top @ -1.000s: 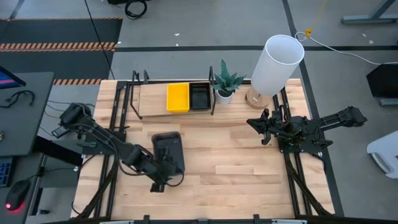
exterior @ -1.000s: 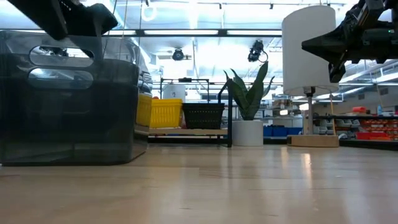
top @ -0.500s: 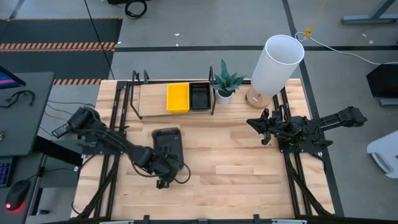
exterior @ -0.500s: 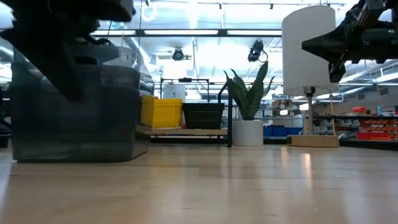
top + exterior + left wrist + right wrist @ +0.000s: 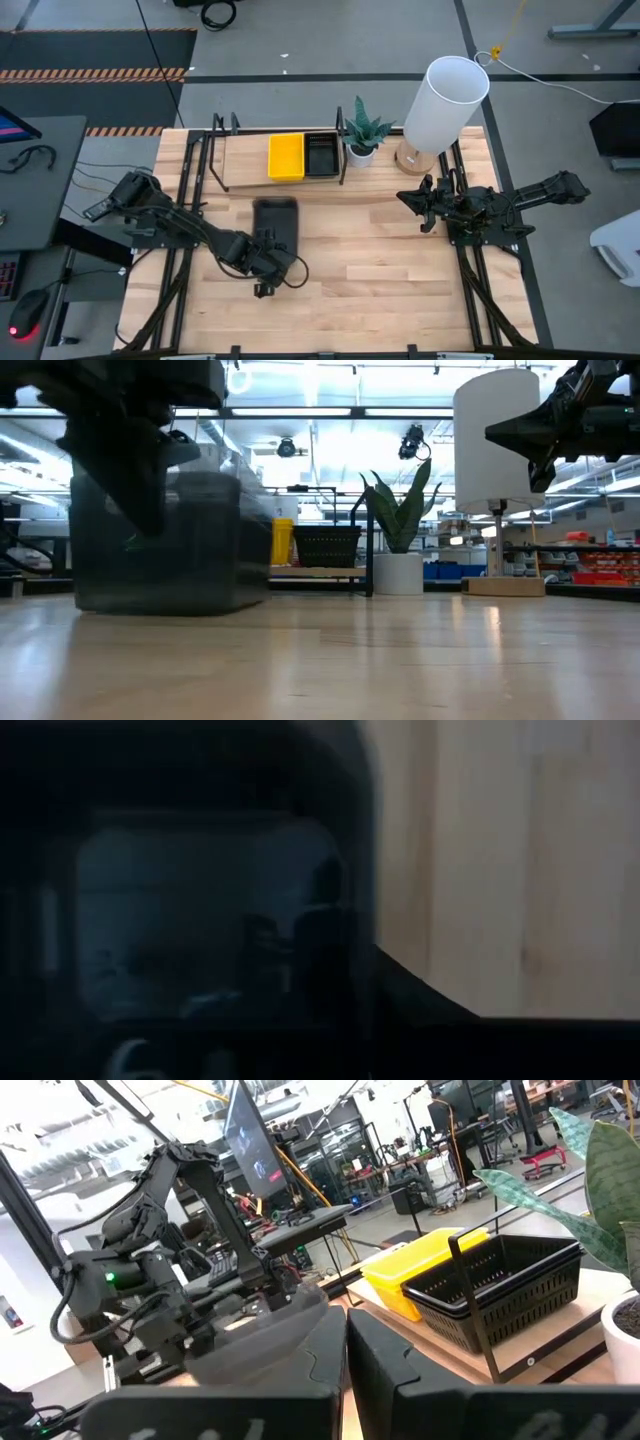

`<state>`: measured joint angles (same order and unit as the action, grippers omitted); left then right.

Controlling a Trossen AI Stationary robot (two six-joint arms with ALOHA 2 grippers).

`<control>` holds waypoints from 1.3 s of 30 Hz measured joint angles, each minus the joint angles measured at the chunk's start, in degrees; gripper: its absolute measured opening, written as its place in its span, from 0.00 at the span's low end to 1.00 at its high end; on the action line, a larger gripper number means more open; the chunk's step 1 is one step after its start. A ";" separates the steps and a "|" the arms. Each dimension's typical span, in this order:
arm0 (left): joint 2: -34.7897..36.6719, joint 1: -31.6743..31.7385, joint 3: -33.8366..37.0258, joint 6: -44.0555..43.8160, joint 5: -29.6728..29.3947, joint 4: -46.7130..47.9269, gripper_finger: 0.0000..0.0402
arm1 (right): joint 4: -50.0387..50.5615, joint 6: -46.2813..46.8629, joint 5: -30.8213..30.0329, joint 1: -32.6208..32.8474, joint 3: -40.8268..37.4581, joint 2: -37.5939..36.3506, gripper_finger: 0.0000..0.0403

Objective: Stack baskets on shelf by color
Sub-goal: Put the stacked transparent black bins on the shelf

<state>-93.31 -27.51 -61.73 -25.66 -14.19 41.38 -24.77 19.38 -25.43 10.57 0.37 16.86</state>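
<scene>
1. The left gripper [image 5: 265, 262] sits at the near end of a grey basket [image 5: 276, 224] on the tabletop [image 5: 400, 270], left of centre.
2. The left fingers are clamped on the basket's near wall. In the left wrist view, the dark basket interior [image 5: 200, 910] fills most of the frame, with bare wood beside it.
3. In the low view, the grey basket [image 5: 170, 540] stands on the table surface with the left arm [image 5: 130, 440] reaching down onto it. The basket appears blurred.
4. The shelf [image 5: 245, 160] stands at the far edge of the table. The grey basket lies near its front rail, apart from it.
5. A yellow basket [image 5: 286, 156] and a black basket [image 5: 321, 155] sit side by side, touching, at the right end of the shelf. The left part of the shelf board is bare wood.
6. The right wrist view shows the yellow basket [image 5: 425, 1275] behind the black basket [image 5: 500, 1295], both on the shelf board.
7. The right gripper [image 5: 424, 205] hovers above the right side of the table, near the lamp base [image 5: 415, 157]. Its fingers are together, as the right wrist view shows.
8. A potted plant [image 5: 364, 133] stands just right of the shelf's end rail. A white lamp shade [image 5: 445, 100] stands to the right of the plant.
</scene>
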 joint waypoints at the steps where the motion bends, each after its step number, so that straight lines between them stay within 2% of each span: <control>1: 0.57 0.00 -0.07 -0.03 -0.21 1.27 0.04 | 0.02 0.00 0.00 -0.01 0.01 0.00 0.05; 8: 8.03 0.05 0.34 0.59 0.20 10.61 0.04 | 0.01 0.00 0.00 -0.01 0.01 0.00 0.05; 14: 15.75 0.41 0.41 -2.54 -2.67 17.11 0.04 | -0.01 0.00 0.02 0.00 0.00 0.01 0.05; 21: 19.67 0.46 0.41 -3.76 -4.88 23.95 0.04 | 0.03 -0.01 0.01 0.00 0.00 0.02 0.05; 28: 19.55 2.32 0.41 1.05 -7.62 25.61 0.04 | 0.00 -0.01 0.02 0.01 0.01 0.01 0.05; 39: 20.40 12.39 6.49 11.38 -8.72 20.75 0.04 | 0.02 0.00 0.02 0.00 0.00 0.00 0.05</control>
<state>-72.90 -15.12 -55.24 -14.28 -22.91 62.12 -24.75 19.37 -25.41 10.57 0.36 16.87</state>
